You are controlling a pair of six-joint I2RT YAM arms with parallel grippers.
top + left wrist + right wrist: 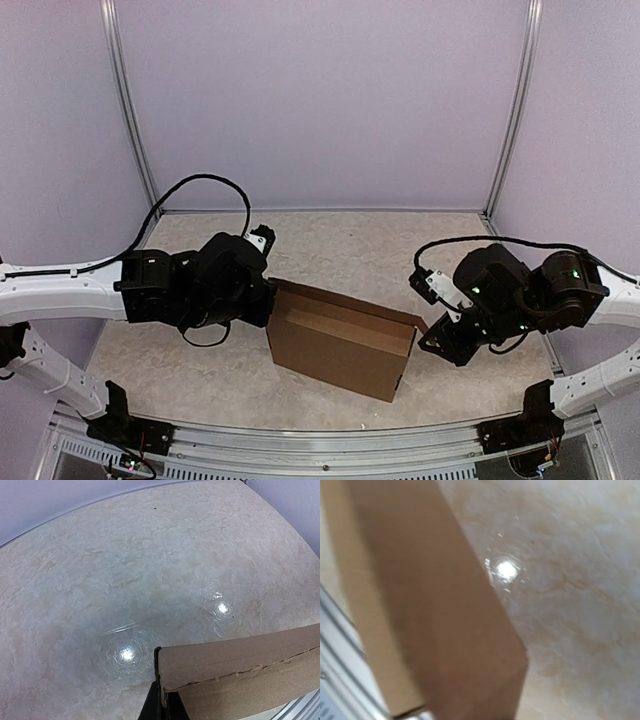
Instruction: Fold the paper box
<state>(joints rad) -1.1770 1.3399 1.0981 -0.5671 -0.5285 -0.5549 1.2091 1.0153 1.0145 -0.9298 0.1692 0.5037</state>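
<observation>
**Operator:** Two grippers on this job; what is the left one doing?

**Arm:** My left gripper (165, 706) is clamped on the plain brown cardboard paper box (240, 655). My black fingers (150, 707) pinch one thin panel right at its corner. A scored line runs along that panel toward the right, and glossy table shows beyond it.

**Operator:** Where is the paper box?

**Arm:** It is held above the mottled beige table (380, 250), between my two arms and nearer the front rail (330, 440) than the back wall. From above it reads as a rectangular block already folded up, with a narrow top face and a taller front face. Its long side runs from far left to near right, and my left gripper meets it at the far left corner.

**Operator:** And the right one?

**Arm:** My right gripper (430, 338) is just beside the right end of the paper box. I cannot tell whether it touches the cardboard, but its jaws are partly open. My right wrist camera gives a blurred brown panel slanting across the left half, with shiny table and one bright glare spot to the right of it.
</observation>
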